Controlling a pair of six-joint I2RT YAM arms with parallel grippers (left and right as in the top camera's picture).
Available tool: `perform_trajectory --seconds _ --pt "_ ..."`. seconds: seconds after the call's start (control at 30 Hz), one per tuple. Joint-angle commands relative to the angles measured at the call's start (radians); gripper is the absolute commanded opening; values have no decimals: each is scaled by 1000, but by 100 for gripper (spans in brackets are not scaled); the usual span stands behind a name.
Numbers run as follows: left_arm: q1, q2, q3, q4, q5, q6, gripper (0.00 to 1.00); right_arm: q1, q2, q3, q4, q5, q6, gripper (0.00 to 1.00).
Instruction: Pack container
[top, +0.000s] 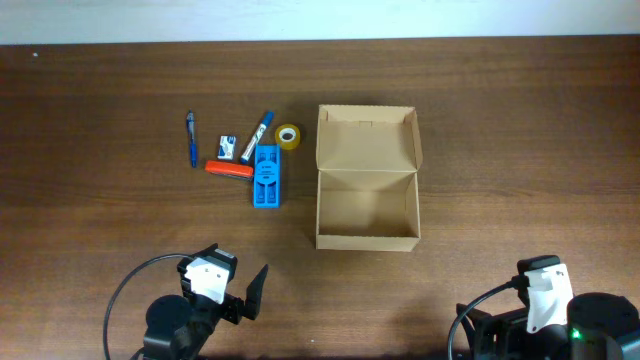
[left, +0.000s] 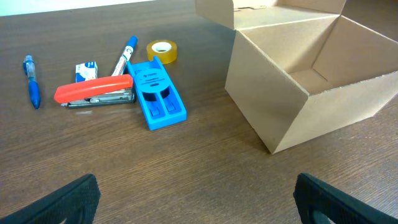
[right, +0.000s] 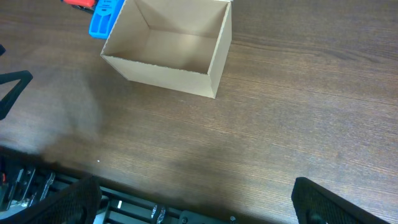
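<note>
Saw plain brown rectangular cardboard box (top: 366, 140), matt, cut edges rough. Noted dark brown wood-grain table (top: 100, 100), smooth, faint sheen. Found blue flat plastic box (left: 158, 99) slightly glossy; red plastic stapler (left: 93, 90) shiny, with metal base.

Open tabletop (top: 350, 300) before the container (top: 367, 240), stationery cluster (top: 266, 175) just left of it

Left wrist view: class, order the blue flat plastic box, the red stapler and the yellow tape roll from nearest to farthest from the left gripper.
1. Blue flat plastic box, centre, just ahead of the left gripper.
2. Red stapler, left of the box.
3. Yellow tape roll, behind the box, farthest back.
</note>
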Motion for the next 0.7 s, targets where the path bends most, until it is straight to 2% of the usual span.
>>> perform_trajectory --seconds 0.0,0.67 --pt "4 -6 -2 3 -2 -10 100 -2 -4 16 3 16 -11 99" --pt "4 -6 -2 3 6 -10 100 -2 -4 16 3 16 -11 99"
